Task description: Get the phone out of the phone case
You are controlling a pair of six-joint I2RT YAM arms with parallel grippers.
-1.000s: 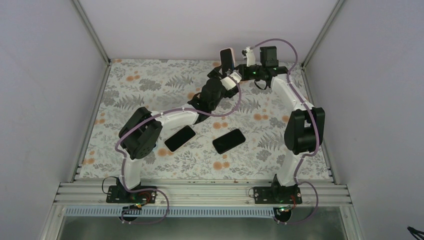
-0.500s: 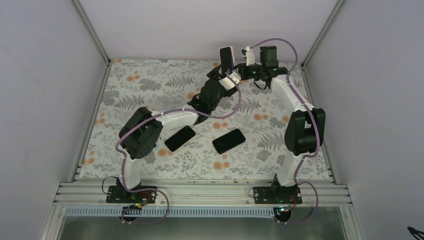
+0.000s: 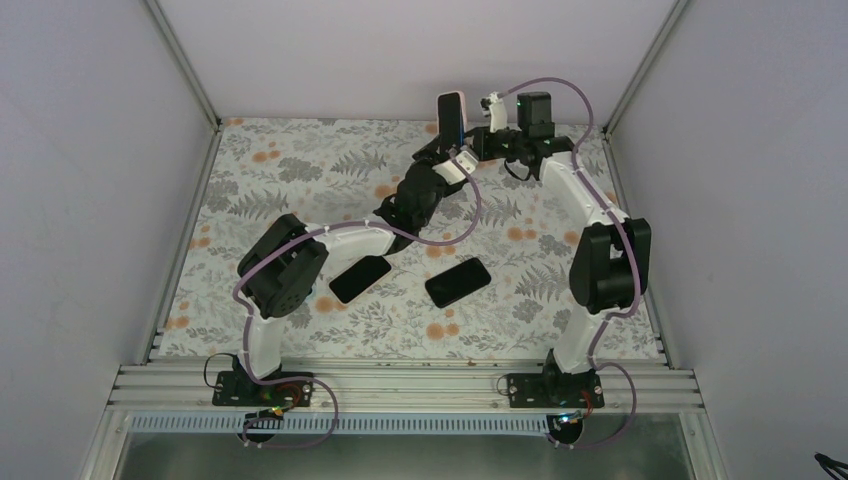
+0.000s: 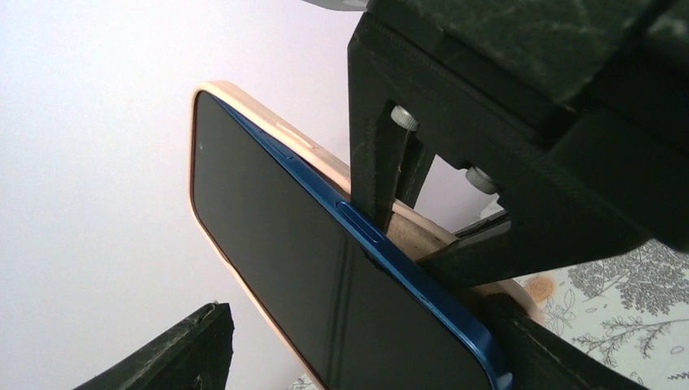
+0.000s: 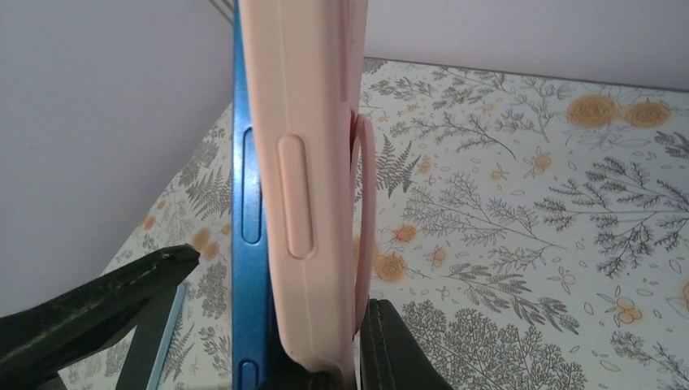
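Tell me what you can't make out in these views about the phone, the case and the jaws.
1. Phone bottom end and the left jaws closing on it: cut off by the left wrist view's lower edge.
2. Case back: the right wrist view shows it edge-on only.
3. How far the phone sits out of the case: too small in the top view, partly hidden by the right jaws in the left wrist view.

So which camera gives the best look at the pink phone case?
Right wrist: the pink phone case fills the frame side-on, button bump clear. Left wrist shows only its rim behind the phone; top external shows it tiny, upright.
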